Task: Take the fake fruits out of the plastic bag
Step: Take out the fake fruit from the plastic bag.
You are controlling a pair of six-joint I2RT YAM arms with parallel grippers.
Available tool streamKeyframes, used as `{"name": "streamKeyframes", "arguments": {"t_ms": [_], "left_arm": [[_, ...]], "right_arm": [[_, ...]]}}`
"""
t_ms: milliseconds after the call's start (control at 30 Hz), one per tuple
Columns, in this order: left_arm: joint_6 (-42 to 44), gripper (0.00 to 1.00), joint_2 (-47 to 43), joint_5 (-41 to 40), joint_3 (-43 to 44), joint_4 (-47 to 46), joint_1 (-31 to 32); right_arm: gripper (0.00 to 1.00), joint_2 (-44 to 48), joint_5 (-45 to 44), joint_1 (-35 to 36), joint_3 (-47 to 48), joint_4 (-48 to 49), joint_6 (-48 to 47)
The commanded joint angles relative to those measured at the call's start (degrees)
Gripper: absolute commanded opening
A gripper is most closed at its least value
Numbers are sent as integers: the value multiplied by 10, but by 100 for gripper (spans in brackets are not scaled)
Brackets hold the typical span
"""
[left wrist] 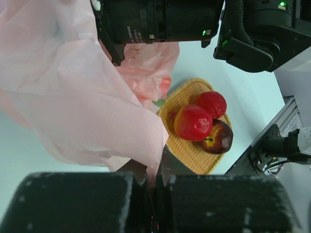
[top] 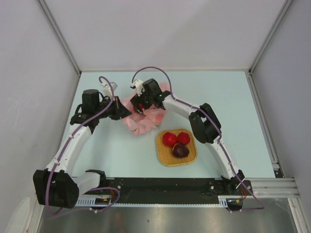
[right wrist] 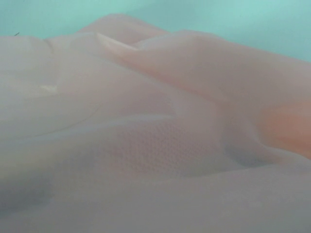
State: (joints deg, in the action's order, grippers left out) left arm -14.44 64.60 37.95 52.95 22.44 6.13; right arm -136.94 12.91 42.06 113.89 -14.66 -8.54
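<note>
The pink plastic bag (top: 146, 119) lies crumpled at mid-table. My left gripper (top: 125, 112) is shut on its thin film from the left; in the left wrist view the film (left wrist: 73, 97) runs down into the closed jaws (left wrist: 154, 171). My right gripper (top: 141, 106) is pushed into the bag from above, its fingers hidden. The right wrist view shows mostly pink film (right wrist: 146, 145), with an orange tint at the right. Two red fruits (top: 169, 139) (top: 183, 138) and a dark purple one (top: 180, 150) lie on the woven mat (top: 167, 158); they also show in the left wrist view (left wrist: 193, 122).
The mat sits just right of the bag and in front of it, close to the right arm's elbow (top: 204, 122). A metal rail (top: 272, 184) runs along the near edge. White walls enclose the table on three sides.
</note>
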Motion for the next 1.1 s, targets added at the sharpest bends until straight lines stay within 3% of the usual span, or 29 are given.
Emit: {"name": "streamKeyframes", "arguments": {"t_ms": [0,33,233,433,633,833,1067], "left_arm": [[11,0,-8,13,1,0,-4],[12,0,-8,11,2,0,-4],[13,0,6,1,8,-8,-5],[49,0,28,-26,29,-13,-8],[40,0,47,-18,52,-20,-7],[0,0,69,-2,79,-37,-2],[14,0,86,13,133,14,2]], "right_arm": [[78,-10,15,-7,27,21,3],[69,-4,26,-8,24,19,-1],[54,124,98,-22,-78,62,-33],[52,280,203,-21,-179,27,-110],[54,364,273,7,-226,-111,-226],[52,415,229,35,-251,-175,-235],[54,508,176,108,-332,-296,-300]]}}
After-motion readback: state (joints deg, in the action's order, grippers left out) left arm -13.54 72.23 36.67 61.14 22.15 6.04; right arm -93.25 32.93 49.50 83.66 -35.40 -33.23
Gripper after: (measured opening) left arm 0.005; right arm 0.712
